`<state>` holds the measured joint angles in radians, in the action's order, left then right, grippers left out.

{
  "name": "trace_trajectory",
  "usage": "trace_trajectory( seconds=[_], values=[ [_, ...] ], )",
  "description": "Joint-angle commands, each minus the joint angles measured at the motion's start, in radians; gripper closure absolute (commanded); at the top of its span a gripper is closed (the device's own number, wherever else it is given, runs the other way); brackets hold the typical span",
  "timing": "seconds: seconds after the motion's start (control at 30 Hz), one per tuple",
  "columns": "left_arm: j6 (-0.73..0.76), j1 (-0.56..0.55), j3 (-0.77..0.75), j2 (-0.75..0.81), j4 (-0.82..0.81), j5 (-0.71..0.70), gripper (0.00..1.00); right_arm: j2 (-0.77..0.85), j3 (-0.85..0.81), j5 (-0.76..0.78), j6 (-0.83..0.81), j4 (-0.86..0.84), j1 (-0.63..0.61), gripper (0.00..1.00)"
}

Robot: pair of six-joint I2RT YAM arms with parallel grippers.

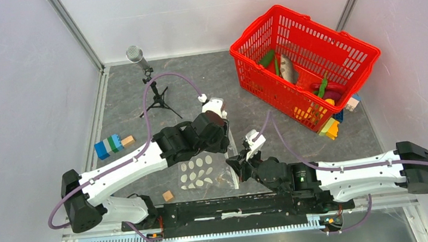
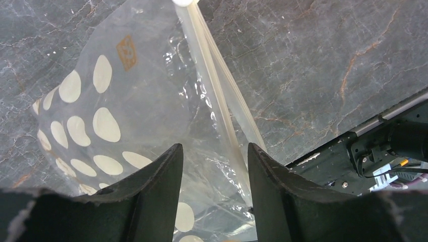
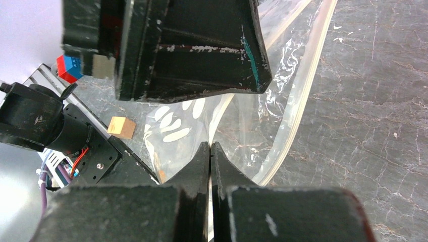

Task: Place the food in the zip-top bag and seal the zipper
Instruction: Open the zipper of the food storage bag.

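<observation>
**Two tools at the dotted bag, food over in the basket**

The flat clear plastic bag with white dots [image 1: 199, 172] is held up over the grey stone-look tabletop [image 1: 208, 85]. It is low in the middle of the top view, between the two arms. Its long white zipper strip [image 2: 212, 85] runs down the bag's right side in that view.

The left tool [image 2: 212, 151] hangs over the bag. Its two black fingers [image 2: 156, 196] are partly open. In the left wrist view the strip and some crinkly plastic show in the gap between them. I cannot tell if the fingers touch the bag.

The right tool [image 3: 209, 148] is at the bag's right edge. Its fingers are pressed tight together, and a thin pale edge of the bag runs right in between them, so it is pinching the bag. Two pale strip lines spread apart downward from the upper right of the right wrist view, so the mouth looks a little open.

The food is well apart from the bag, in the red plastic mesh basket [image 1: 268, 88] at the upper right of the top view. A grey toy fish [image 1: 289, 69], green pods [image 1: 267, 59] and a magenta aubergine [image 1: 333, 92] lie inside it.

A small wooden cube [image 1: 168, 195] sits near the bag's lower left corner. Blue and green toy blocks [image 1: 109, 146] stand at the left. A grey microphone on a black tripod [image 1: 145, 74] stands at the upper left.
</observation>
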<state>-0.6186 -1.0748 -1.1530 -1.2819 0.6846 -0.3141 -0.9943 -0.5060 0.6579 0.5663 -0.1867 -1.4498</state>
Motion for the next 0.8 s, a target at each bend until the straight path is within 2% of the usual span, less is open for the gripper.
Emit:
trace_trajectory(
  seconds=[0.0, 0.17, 0.3, 0.43, 0.67, 0.77],
  values=[
    [0.019, -0.005, -0.018, 0.013, 0.021, -0.057, 0.44, -0.005, -0.049, 0.049, -0.033, -0.04, -0.018, 1.0],
    [0.026, -0.005, -0.033, -0.006, 0.019, -0.035, 0.43, -0.021, -0.06, 0.046, -0.049, -0.048, -0.024, 1.0],
    [0.04, -0.005, -0.055, -0.026, 0.018, -0.005, 0.35, -0.036, -0.069, 0.045, -0.056, -0.049, -0.027, 1.0],
    [0.044, -0.005, -0.062, -0.04, 0.013, 0.015, 0.34, -0.037, -0.065, 0.05, -0.063, -0.06, -0.03, 1.0],
    [0.04, -0.005, -0.04, -0.033, 0.016, -0.001, 0.46, -0.02, -0.048, 0.065, -0.086, -0.09, -0.04, 1.0],
    [0.041, -0.005, -0.04, -0.022, 0.015, -0.014, 0.54, -0.017, -0.04, 0.063, -0.086, -0.097, -0.041, 1.0]
  ],
)
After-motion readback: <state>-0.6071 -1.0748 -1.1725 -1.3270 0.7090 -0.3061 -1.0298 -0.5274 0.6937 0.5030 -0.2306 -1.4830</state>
